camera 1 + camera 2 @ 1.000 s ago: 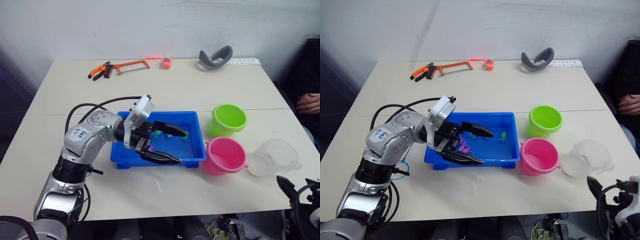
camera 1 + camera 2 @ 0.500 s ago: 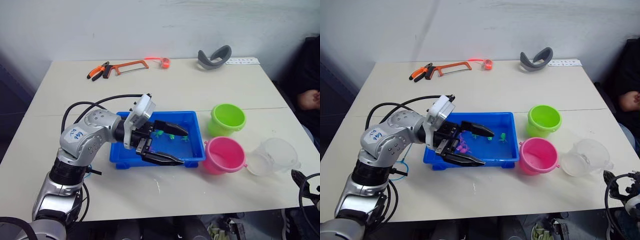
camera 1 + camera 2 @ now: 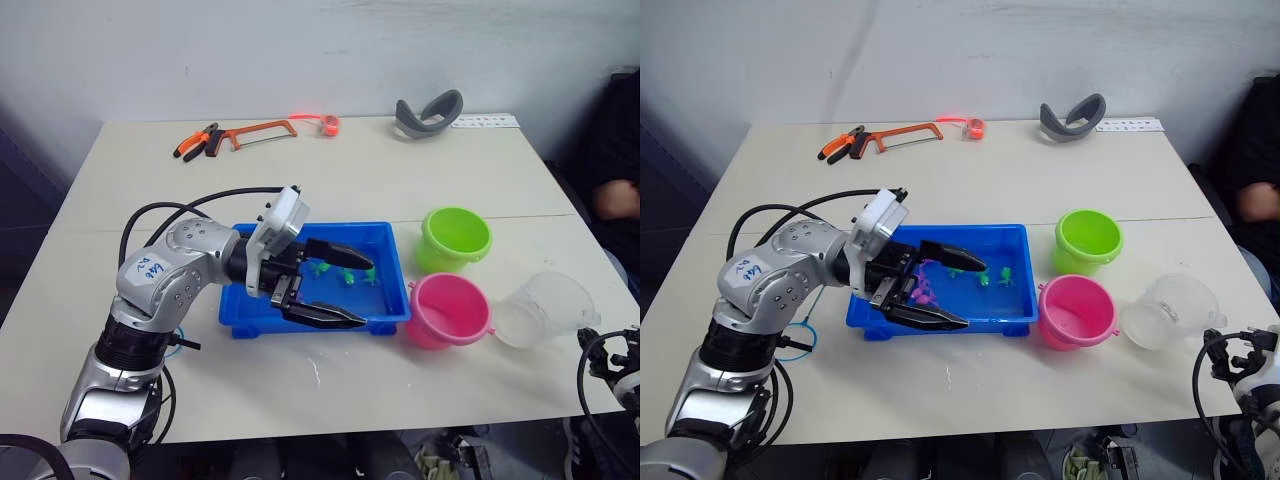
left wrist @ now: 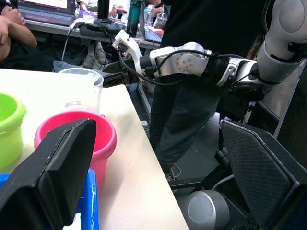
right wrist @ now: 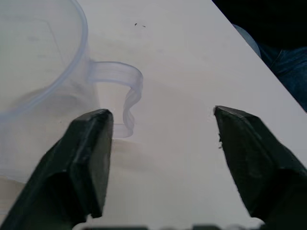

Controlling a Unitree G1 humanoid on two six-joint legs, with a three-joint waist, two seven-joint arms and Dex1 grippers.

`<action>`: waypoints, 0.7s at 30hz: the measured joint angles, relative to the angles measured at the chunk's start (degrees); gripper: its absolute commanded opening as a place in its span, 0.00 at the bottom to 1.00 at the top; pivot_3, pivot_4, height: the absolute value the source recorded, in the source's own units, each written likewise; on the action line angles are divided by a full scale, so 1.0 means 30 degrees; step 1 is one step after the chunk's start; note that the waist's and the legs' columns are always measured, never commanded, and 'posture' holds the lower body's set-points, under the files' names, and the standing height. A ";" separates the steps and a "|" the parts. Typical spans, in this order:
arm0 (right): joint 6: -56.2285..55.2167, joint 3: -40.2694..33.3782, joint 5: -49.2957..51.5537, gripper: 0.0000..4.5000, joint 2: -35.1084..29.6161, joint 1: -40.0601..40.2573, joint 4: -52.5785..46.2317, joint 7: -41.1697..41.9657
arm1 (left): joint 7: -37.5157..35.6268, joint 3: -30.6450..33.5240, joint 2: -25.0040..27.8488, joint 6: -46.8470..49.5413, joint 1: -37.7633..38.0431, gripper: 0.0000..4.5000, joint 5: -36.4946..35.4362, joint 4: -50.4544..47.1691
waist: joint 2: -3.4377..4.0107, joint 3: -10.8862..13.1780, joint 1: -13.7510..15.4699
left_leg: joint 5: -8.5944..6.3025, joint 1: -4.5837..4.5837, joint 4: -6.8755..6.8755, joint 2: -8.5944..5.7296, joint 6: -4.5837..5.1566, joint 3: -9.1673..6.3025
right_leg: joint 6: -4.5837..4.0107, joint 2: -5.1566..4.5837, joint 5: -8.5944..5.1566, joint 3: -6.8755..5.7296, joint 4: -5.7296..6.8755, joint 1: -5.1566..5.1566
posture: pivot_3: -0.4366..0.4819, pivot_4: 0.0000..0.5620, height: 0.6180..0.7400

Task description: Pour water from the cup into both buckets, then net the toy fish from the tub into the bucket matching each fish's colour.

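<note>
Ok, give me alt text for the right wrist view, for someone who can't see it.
The right gripper, its two black fingers spread wide open, hangs over a pale tabletop facing the curved handle of a wide, clear plastic cup. The handle sits beside one finger, not yet between the two.

Silver left arm (image 3: 165, 285), black cables, handwritten white label; black claw (image 3: 345, 290), white wrist camera.

- left gripper (image 3: 345, 292) over blue tub (image 3: 250, 318), fingers spread wide
- green fish (image 3: 340, 275) in tub
- pink bucket (image 3: 449, 310) touching tub's right end; green bucket (image 3: 456, 238) behind it
- clear cup (image 3: 545, 310) right of pink bucket
</note>
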 measured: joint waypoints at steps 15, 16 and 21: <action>-0.2352 0.0855 -0.0621 0.27 0.0098 -0.2426 0.3548 0.0996 | -0.0087 0.0327 0.0723 -0.0611 0.0116 1.00 0.0058 0.0000 | 0.0016 0.0009 -0.0016 | 0.0002 0.0017 0.0000 0.0001 0.0000 0.0032 | 0.0003 0.0009 0.0001 -0.0004 0.0011 -0.0005 | 0.48 0.27 1.00; -0.2631 0.0899 -0.0614 0.16 0.0188 -0.2607 0.3702 0.1184 | -0.0067 0.0360 0.0730 -0.0611 0.0128 1.00 0.0058 -0.0001 | 0.0017 0.0010 -0.0014 | 0.0002 0.0016 0.0000 0.0002 -0.0001 0.0031 | 0.0003 0.0010 0.0001 -0.0003 0.0010 -0.0006 | 0.48 0.27 1.00; -0.3833 0.0860 -0.0085 0.01 0.0306 -0.3079 0.3688 0.1939 | -0.0036 0.0388 0.0824 -0.0610 0.0246 1.00 0.0069 -0.0002 | 0.0016 0.0010 0.0003 | 0.0004 0.0023 0.0005 0.0010 0.0002 0.0038 | 0.0016 0.0010 0.0008 -0.0003 0.0009 0.0001 | 0.48 0.27 1.00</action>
